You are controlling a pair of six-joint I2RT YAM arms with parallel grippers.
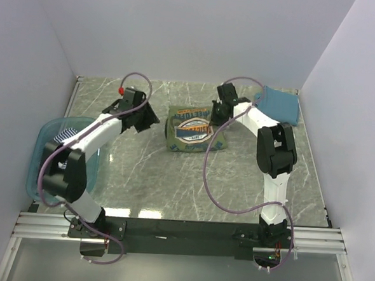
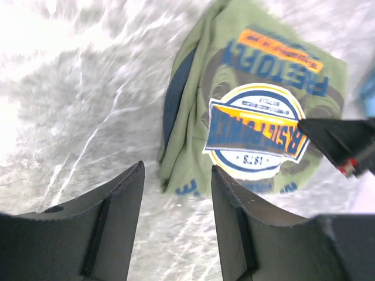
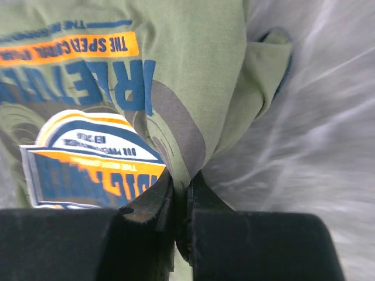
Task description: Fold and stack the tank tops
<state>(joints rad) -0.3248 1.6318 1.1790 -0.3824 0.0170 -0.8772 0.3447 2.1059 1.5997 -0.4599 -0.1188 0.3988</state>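
**Overhead view.** The olive-green tank top (image 1: 189, 130) lies at the centre of the frame on the marbled grey table (image 1: 153, 176). It is folded into a compact rectangle with its graphic side up. The oval print is blue and orange on white with a yellow rim, and it sits beside an orange banner and blue lettering. The cloth is soft and slightly rumpled at the corners.

The right gripper (image 1: 218, 112) meets the garment's upper right edge. The left gripper (image 1: 145, 117) stands to the garment's left, apart from it.

A folded teal-blue tank top (image 1: 280, 105) rests in the upper right of the frame, its near edge partly behind the right arm. At the left edge, a translucent tub (image 1: 36, 160) holds the striped tank top (image 1: 65, 135), which is mostly hidden by the left arm. A purple cable (image 1: 205, 180) loops above the table below the olive garment.

**Left wrist view.** Dark navy trim shows along the folded left edge of the olive top. The left gripper's fingers are spread with the garment's lower left corner in view between their tips. The right gripper's dark tip enters from the right edge of the frame, at the rim of the print.

**Right wrist view.** The right gripper's jaws are pressed together on a raised ridge of olive cloth just right of the print. A small flap of the garment sticks out at the upper right.
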